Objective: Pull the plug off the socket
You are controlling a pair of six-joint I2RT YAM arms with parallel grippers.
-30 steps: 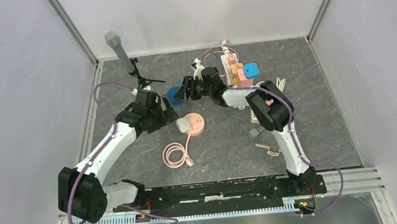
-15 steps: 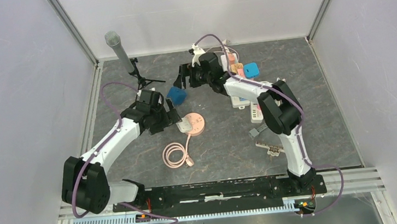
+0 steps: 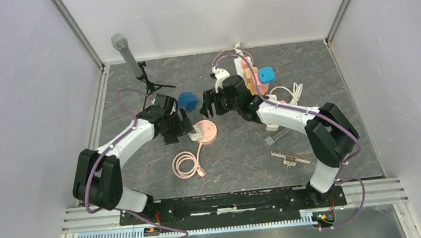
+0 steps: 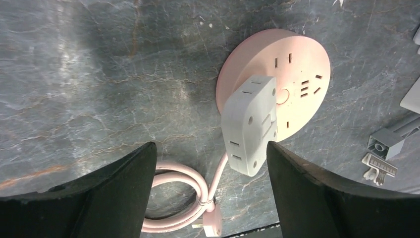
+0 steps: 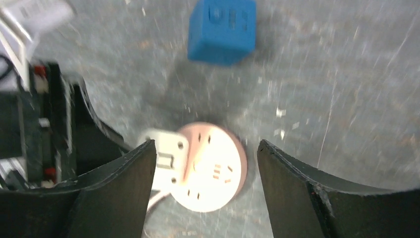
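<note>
- Grey-white plug, a blocky adapter, is seated in the round pink socket and overhangs the disc's rim on the left arm's side. The pair lies about mid-surface, a little nearer the left edge than the right.
- The socket's pink cable loops into a loose coil toward the near edge. By my reading, only the disc's own weight keeps it in place.
- The left tool has its fingers apart, straddling the plug and clamped on nothing. The plug sits off-centre in the gap, with one finger just beside its side and the other well apart.
- The right tool is also spread and empty, hanging just beyond the socket. Its wrist view is blurred, so I cannot tell how high it stands.
- Risk one: if the left tool closes from here, the nearer finger probably meets the plug first and shoves plug and socket sideways before the grip forms.
- Risk two: if the left tool pulls before the right tool pins the disc, the whole socket may lift or slide with the plug, dragging the cable, and the two will not part.
- Risk three: a right finger landing on the plug instead of bare pink would hold down the very part that must come away.
- Risk four: the two tools work close together and could clash.
- The blue cube sits just toward the far edge, and a careless swing could knock it.
</note>
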